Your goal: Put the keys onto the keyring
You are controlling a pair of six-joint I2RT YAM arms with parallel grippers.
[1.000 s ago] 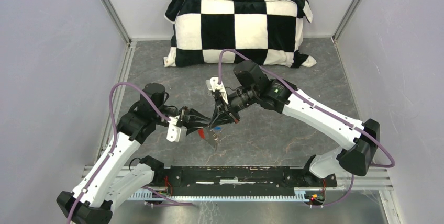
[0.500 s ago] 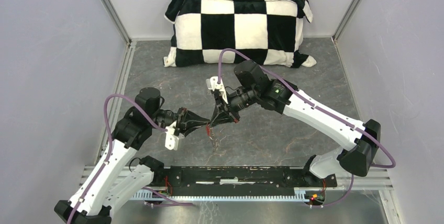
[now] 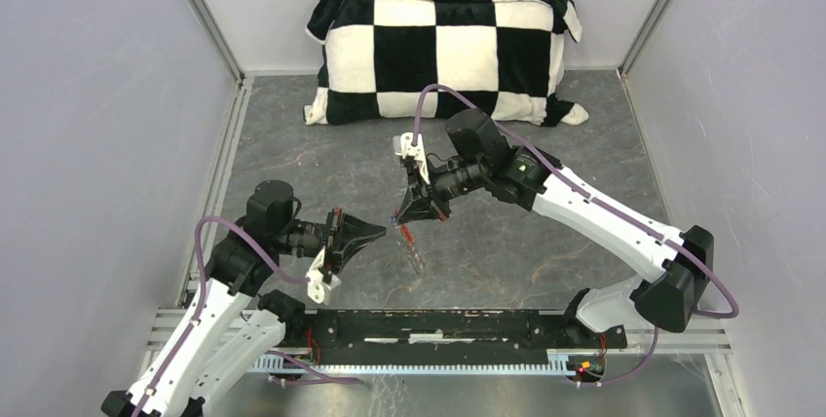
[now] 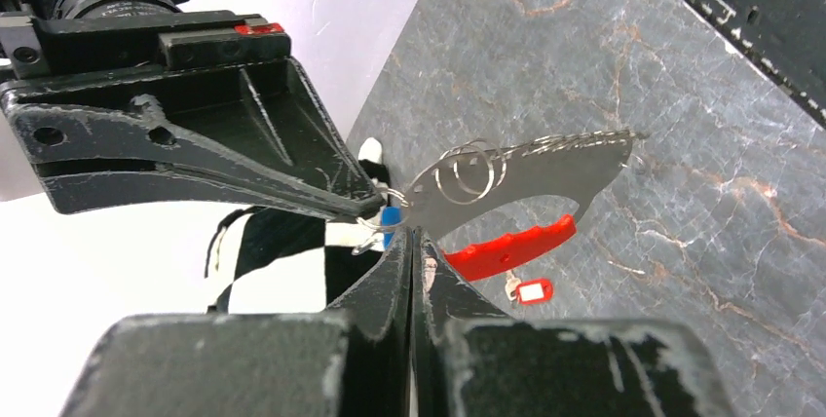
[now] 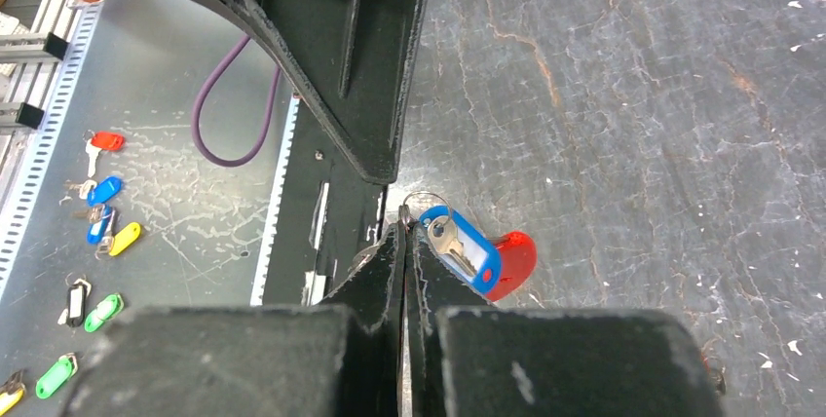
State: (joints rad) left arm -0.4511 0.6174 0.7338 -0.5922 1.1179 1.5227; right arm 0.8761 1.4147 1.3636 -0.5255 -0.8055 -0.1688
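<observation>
In the top view the left gripper [image 3: 386,231] comes in from 9 o'clock and the right gripper [image 3: 398,219] from 1 o'clock. Their tips almost meet above the middle of the table [image 3: 545,271]. The keys [image 3: 410,246] hang at 5 o'clock of the tips, and a checkered pillow [image 3: 443,47] lies at 12 o'clock.

In the left wrist view the left gripper [image 4: 413,242] has its 2 fingers pressed together, holding nothing, just in front of the flat silver keys [image 4: 545,169]. The wire keyring [image 4: 468,169] loops through them. A red plastic piece [image 4: 511,246] sits at 5 o'clock and a blue tag [image 4: 391,219] at 9 o'clock. A small red tag [image 4: 532,290] has a white label too small to read.

In the right wrist view the right gripper [image 5: 404,232] is closed as well, nipping the keyring [image 5: 421,201]. A silver key lies on the blue tag [image 5: 466,249], with the red plastic piece [image 5: 513,261] behind. Loose coloured tags [image 5: 102,190] lie at 9 o'clock.
</observation>
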